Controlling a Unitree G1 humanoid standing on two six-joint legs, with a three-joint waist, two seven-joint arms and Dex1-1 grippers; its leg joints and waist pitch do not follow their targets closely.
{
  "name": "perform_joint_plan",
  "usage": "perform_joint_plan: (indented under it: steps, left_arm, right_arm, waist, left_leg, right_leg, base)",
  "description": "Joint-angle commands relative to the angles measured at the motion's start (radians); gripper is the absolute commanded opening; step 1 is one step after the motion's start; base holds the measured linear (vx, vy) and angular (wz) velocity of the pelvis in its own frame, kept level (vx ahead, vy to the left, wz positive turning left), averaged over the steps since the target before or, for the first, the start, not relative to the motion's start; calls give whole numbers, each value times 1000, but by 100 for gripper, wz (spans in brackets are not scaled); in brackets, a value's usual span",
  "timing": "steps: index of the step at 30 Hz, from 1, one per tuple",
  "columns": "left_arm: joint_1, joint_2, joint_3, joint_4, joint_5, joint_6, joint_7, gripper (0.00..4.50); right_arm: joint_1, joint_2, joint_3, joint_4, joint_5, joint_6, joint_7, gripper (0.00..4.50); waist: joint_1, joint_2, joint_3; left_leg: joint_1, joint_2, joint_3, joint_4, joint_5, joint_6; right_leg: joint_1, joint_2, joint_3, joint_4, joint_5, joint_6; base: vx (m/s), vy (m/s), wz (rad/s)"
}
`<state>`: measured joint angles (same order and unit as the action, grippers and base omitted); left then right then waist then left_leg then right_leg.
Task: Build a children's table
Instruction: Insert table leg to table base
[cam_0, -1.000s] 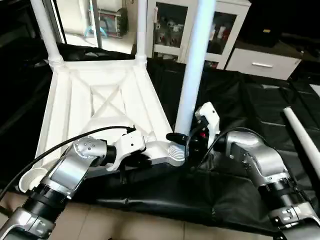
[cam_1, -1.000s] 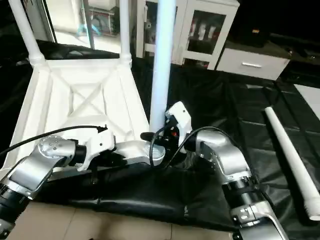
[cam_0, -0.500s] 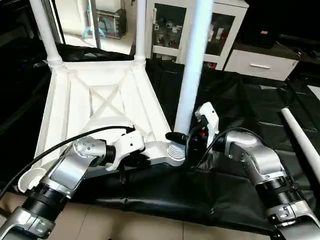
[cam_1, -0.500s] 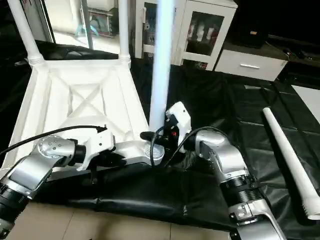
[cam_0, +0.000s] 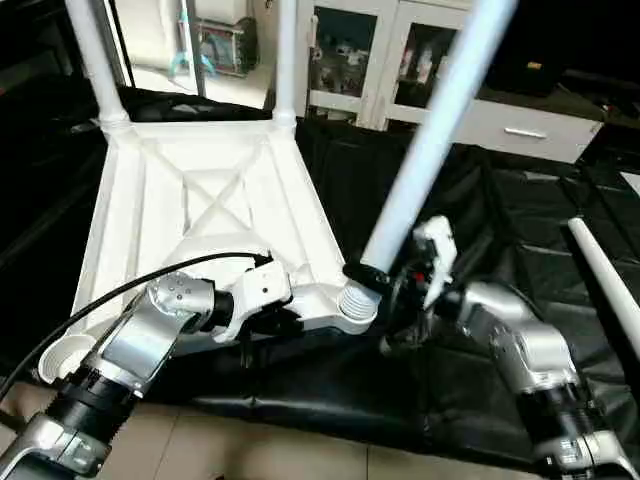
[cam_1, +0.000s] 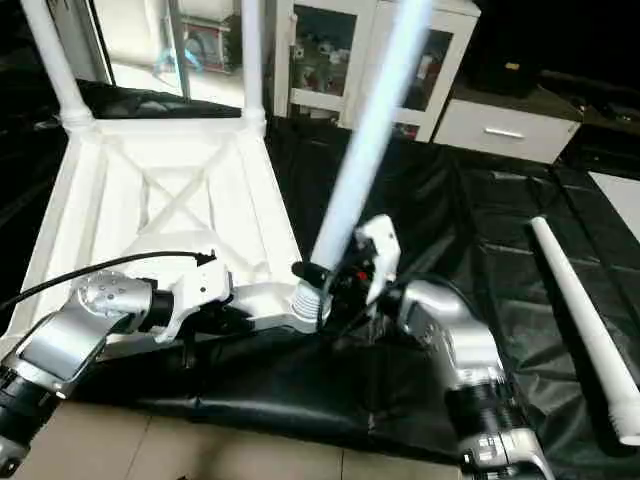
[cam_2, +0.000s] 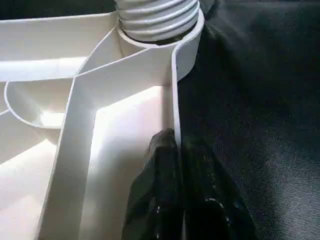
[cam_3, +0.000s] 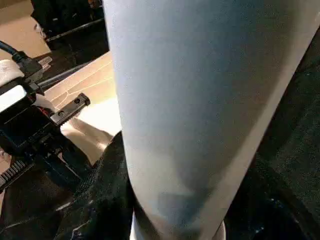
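The children's table top (cam_0: 210, 200) lies upside down on black cloth, X ribs up. Two white legs (cam_0: 90, 60) (cam_0: 285, 60) stand upright in its far corner sockets. A third leg (cam_0: 430, 140) has its threaded end at the near right socket (cam_0: 355, 305) and leans steeply to the right. My right gripper (cam_0: 385, 290) is shut on this leg (cam_3: 200, 100) just above the thread. My left gripper (cam_2: 175, 145) is shut on the top's near rim wall (cam_2: 172, 90), close to that socket. The near left socket (cam_0: 62, 360) holds nothing. A fourth leg (cam_1: 580, 310) lies loose on the cloth at the right.
The black cloth (cam_0: 330, 390) covers the work area and ends at pale floor tiles (cam_0: 250, 460) in front. White glass-door cabinets (cam_0: 370, 50) and a white drawer unit (cam_0: 520, 125) stand behind. A black cable (cam_0: 110, 295) runs along my left forearm.
The leg in my right gripper has tipped from upright to a strong lean to the right, and my right hand has turned with it. My left gripper has kept its hold.
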<state>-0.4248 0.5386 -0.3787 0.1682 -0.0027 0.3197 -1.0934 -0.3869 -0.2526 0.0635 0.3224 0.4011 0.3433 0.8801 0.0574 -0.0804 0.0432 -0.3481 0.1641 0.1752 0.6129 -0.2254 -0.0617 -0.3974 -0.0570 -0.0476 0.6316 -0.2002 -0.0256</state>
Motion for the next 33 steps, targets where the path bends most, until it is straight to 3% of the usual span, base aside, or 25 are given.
perform_joint_plan:
  steps: [1,6,11,15,18,21,27,33]
  left_arm:
    - [19,4,-24,21,16,6,-10,2]
    - [21,7,-18,20,15,10,-2,2]
    - [22,8,-16,20,15,10,0,2]
    - [24,11,-13,19,15,13,1,2]
    - [24,13,-12,20,15,13,0,2]
    - [23,15,-10,18,15,15,-1,2]
    - [24,18,-8,16,12,19,-2,2]
    - [21,19,-6,19,12,18,-4,2]
  right_arm:
    - [42,-4,-14,-2,-12,-24,-16,189]
    - [94,11,-7,-33,-34,-108,-16,189]
    - [118,9,14,-54,-55,-138,-12,189]
    - [131,-19,75,-65,-128,-161,-19,189]
    - [121,-50,137,-49,-192,-124,-15,189]
    - [113,-67,174,-44,-209,-93,16,189]
    - [95,-59,170,-23,-183,-34,6,189]
    - [73,-46,138,21,-186,-36,-35,189]
  waist:
    - [6,5,-45]
    - [8,4,-44]
    - [9,3,-42]
    - [8,3,-41]
    - [8,3,-39]
    - [6,1,-38]
    - [6,2,-42]
    - [1,5,-32]
  left_leg:
    - [3,71,-25,-87,-129,16]
    - [2,72,-25,-89,-129,20]
    - [2,73,-26,-91,-139,21]
    - [2,72,-26,-93,-139,21]
    - [3,71,-27,-94,-160,15]
    - [4,73,-29,-97,-187,8]
    - [5,72,-29,-97,-182,8]
    - [13,74,-35,-107,-285,-18]
  right_leg:
    - [43,-98,56,-78,-188,-205]
    - [41,-100,56,-81,-205,-194]
    - [39,-99,56,-83,-229,-185]
    - [39,-98,56,-84,-236,-177]
    - [37,-97,57,-89,-277,-165]
    - [36,-98,58,-92,-306,-156]
    - [37,-96,58,-89,-260,-165]
    - [31,-99,58,-105,-399,-146]
  base:
    - [0,0,0]
    - [0,0,0]
    - [0,0,0]
    - [0,0,0]
    - [0,0,0]
    - [0,0,0]
    - [0,0,0]
    - [0,0,0]
